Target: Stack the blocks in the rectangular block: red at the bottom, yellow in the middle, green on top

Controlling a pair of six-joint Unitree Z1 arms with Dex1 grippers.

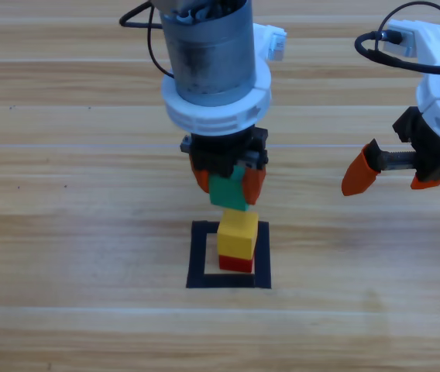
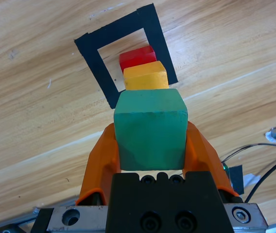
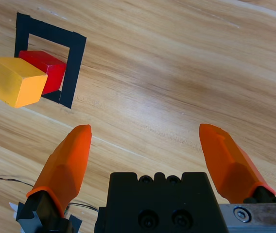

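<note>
Inside the black tape rectangle (image 1: 230, 283) (image 2: 92, 46) (image 3: 75, 63) the yellow cube (image 1: 238, 231) (image 2: 145, 76) (image 3: 14, 81) sits on the red cube (image 1: 236, 263) (image 2: 137, 57) (image 3: 48, 68). My left gripper (image 1: 228, 180) (image 2: 150, 150) is shut on the green cube (image 1: 227, 192) (image 2: 150, 131) and holds it in the air just behind and above the yellow cube, apart from it. My right gripper (image 1: 386, 172) (image 3: 147, 160) hangs open and empty off to the right.
Bare wooden table (image 1: 65, 232) surrounds the rectangle. The left arm's grey body (image 1: 208, 46) rises above the stack at the top, and black cables (image 1: 406, 46) loop by the right arm.
</note>
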